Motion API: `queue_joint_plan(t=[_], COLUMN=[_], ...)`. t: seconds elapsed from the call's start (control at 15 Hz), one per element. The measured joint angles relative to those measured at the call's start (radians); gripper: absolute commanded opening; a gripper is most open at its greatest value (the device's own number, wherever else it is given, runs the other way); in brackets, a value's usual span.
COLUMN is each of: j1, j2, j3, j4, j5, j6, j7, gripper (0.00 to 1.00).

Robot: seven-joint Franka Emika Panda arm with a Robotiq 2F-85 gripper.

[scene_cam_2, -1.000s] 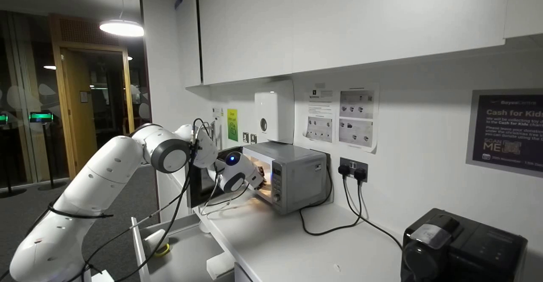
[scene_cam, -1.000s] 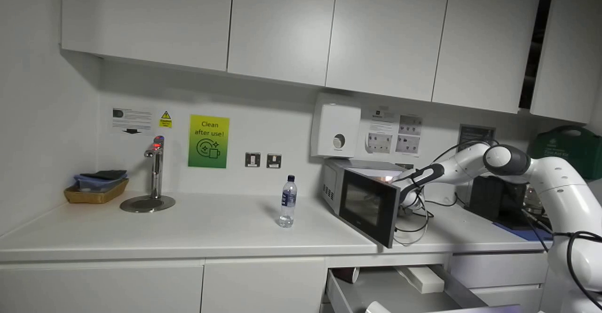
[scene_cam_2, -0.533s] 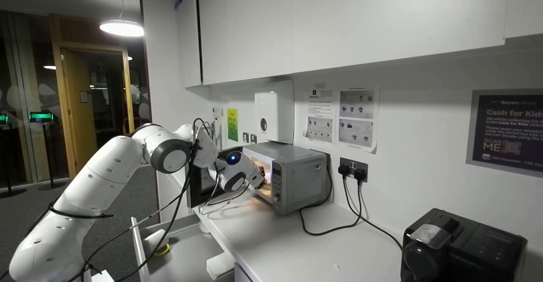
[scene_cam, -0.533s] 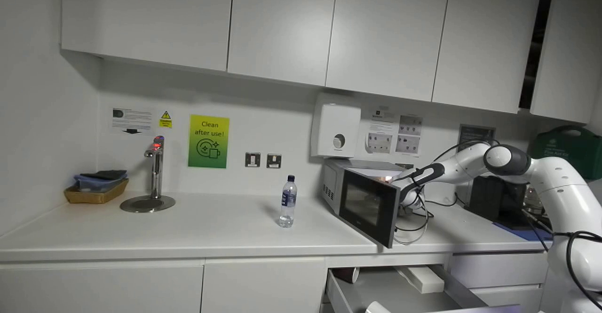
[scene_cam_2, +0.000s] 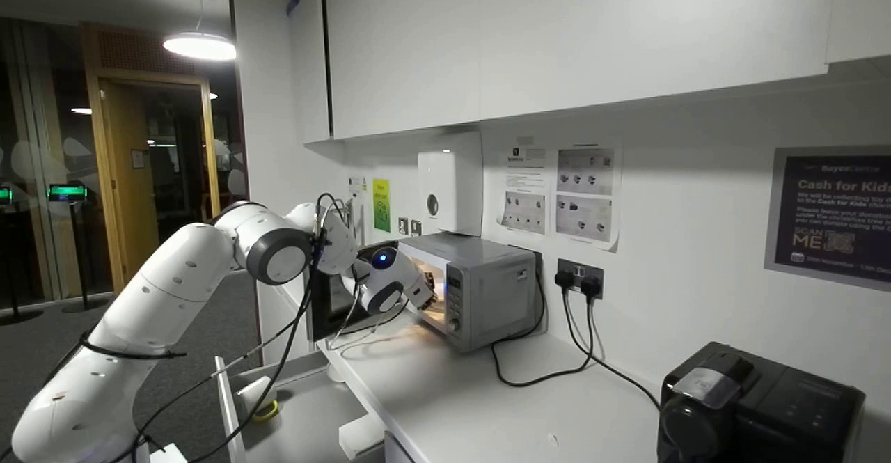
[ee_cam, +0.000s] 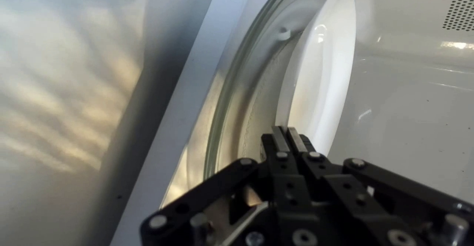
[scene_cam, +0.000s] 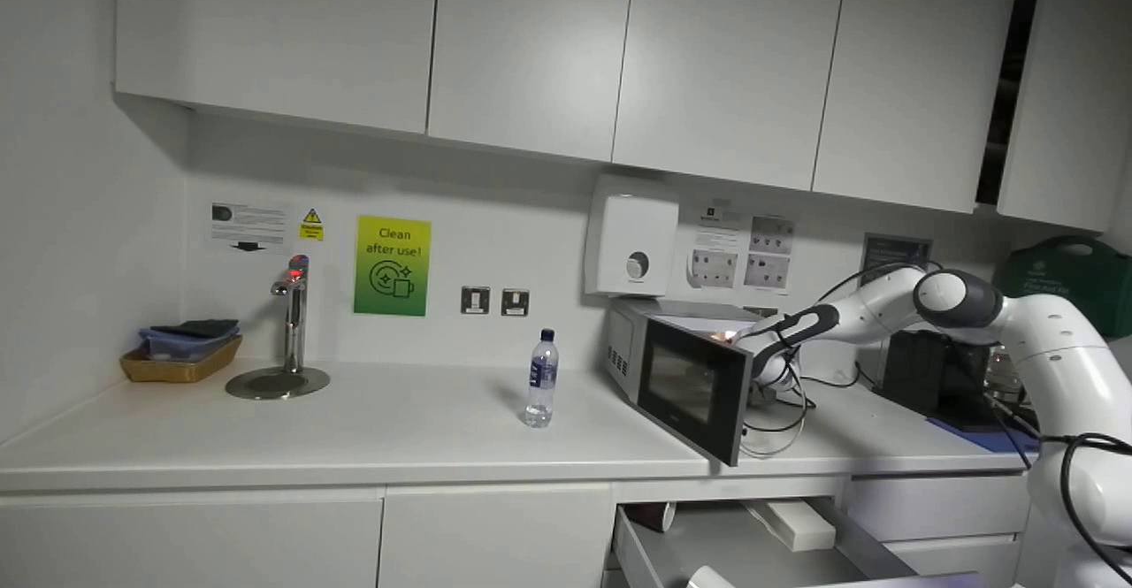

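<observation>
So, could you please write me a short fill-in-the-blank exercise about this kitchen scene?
1. The dish gripped at its rim by the gripper is coloured ____.
2. The door of the microwave is ____, not shut.
3. The yellow-green sign reads "Clean after ____!"
4. The bottle on the counter is ____, not lying down.

Missing words: white; open; use; upright.

A black, jointed gripper [ee_cam: 284, 128] pinches, between narrow metal-faced fingertips [ee_cam: 297, 140], the rim of a shallow, glossy white dish [ee_cam: 321, 76] over a round clear-glass turntable [ee_cam: 216, 131], inward of the turntable's raised edge.
</observation>
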Motion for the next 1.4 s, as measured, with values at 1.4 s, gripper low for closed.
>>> queue_joint_plan(t=[1.4], j1=[-0.211], j2=[-0.169], j3=[0.183], j4=[-0.217], j5=[0.000], j6=[-0.044], j7=[0.007], gripper=[0.01])
